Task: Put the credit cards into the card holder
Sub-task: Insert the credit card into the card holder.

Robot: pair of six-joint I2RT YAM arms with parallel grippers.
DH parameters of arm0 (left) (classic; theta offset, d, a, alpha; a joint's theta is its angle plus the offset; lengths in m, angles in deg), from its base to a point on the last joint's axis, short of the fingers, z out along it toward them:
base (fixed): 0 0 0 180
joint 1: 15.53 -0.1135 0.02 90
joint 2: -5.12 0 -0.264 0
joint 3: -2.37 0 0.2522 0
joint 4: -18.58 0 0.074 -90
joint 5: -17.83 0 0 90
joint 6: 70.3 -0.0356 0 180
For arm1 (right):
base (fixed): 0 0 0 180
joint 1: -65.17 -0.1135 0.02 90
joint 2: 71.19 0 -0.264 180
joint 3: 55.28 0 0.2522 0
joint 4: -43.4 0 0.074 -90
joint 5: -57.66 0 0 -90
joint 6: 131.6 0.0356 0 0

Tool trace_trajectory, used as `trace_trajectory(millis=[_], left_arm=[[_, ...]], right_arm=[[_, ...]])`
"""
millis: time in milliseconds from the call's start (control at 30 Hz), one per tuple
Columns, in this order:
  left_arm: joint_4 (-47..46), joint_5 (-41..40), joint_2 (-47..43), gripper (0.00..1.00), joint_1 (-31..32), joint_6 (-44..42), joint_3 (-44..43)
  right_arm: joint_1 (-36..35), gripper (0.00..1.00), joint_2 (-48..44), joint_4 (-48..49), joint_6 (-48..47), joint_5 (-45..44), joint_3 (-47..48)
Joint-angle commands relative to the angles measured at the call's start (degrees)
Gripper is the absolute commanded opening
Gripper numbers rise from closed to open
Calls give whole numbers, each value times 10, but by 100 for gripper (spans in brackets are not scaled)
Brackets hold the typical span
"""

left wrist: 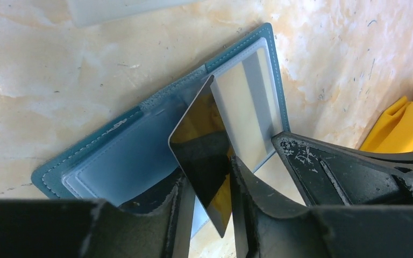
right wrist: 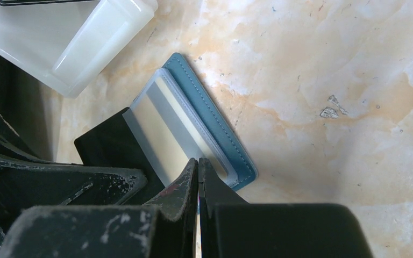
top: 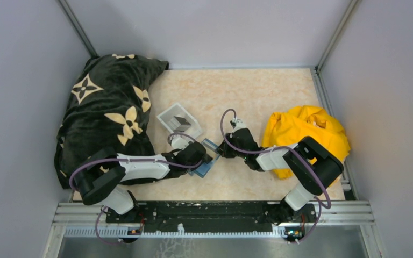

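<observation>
Left wrist | left tool (left wrist: 207, 180) pinching credit card (left wrist: 198, 137) over open card holder (left wrist: 115, 166) | right tool (right wrist: 198, 163) pressed together

The card holder (top: 204, 169) lies open on the worktop (top: 258, 91), roughly at its middle. Behind it and a little to its left sits a tray (top: 164, 115), near but apart, with a credit card (top: 182, 121) lying inside. Well to the card holder's left a blanket (top: 107, 113) is heaped against the wall. Well to its right lies a bundled cloth (top: 306, 129). A second credit card (left wrist: 247, 107) sits in the pocket of the card holder's right half. Over the fold, a third credit card (left wrist: 204, 156) stands tilted on edge between the fingers of the left gripper (left wrist: 207, 177), which reaches from the card holder's left. The right gripper (right wrist: 198, 166), fingers pressed together, rests its tips on the right half, reaching from the right.
</observation>
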Motion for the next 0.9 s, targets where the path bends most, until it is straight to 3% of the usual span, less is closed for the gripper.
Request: trace_trajectory(millis=[0, 433, 867], left_arm=[[193, -3, 44, 36, 3, 4, 43], [202, -57, 3, 6, 4, 34, 58], [216, -52, -25, 1, 4, 16, 61]], right_arm=[[7, 0, 18, -50, -22, -7, 2], [7, 0, -14, -114, -64, -24, 33], [6, 0, 4, -185, -121, -42, 111]])
